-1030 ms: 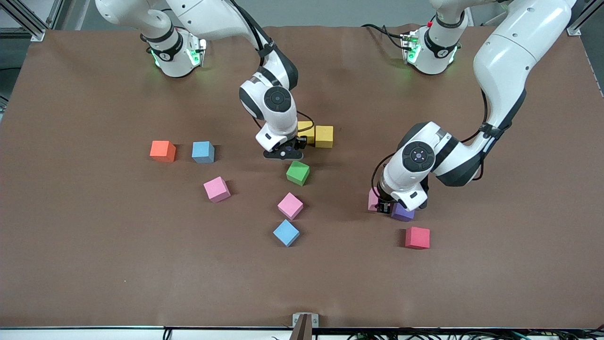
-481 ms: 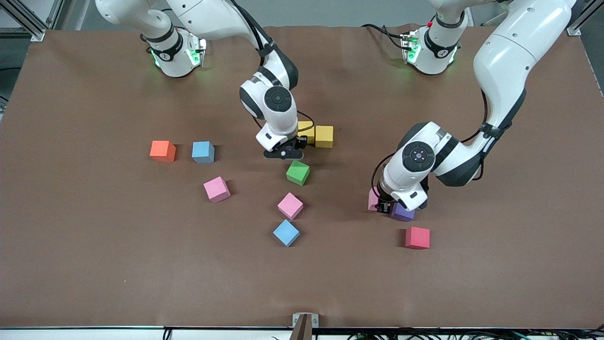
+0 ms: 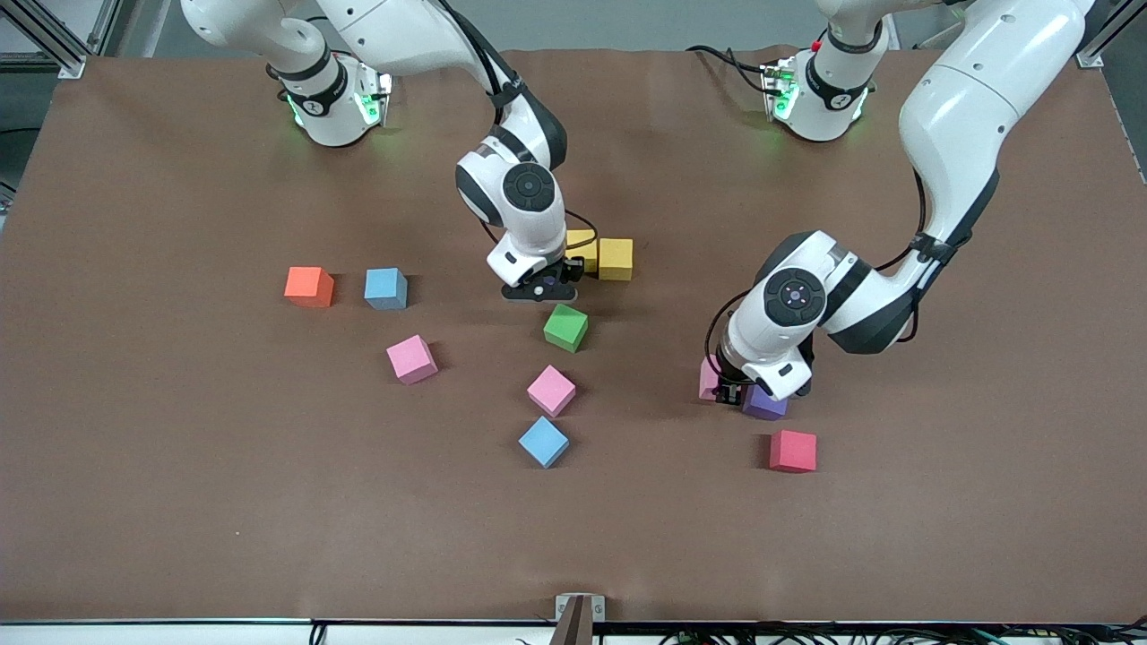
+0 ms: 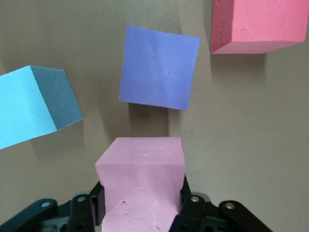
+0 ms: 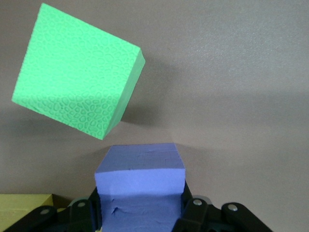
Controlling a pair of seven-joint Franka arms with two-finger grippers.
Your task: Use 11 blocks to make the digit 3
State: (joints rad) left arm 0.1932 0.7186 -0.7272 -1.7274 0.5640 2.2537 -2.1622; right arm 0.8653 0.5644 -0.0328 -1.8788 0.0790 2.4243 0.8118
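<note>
pink block clamped in left gripper (right gripper grips purple block).

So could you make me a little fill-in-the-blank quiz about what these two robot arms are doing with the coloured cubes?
1. The left hand is shut on a ____ block.
2. The right hand grips a purple block, and the loose cube closest to it is the ____ one.
3. The two yellow blocks sit ____ each other.
4. The orange cube has a ____ cube beside it.

Missing words: pink; green; touching; blue
</note>
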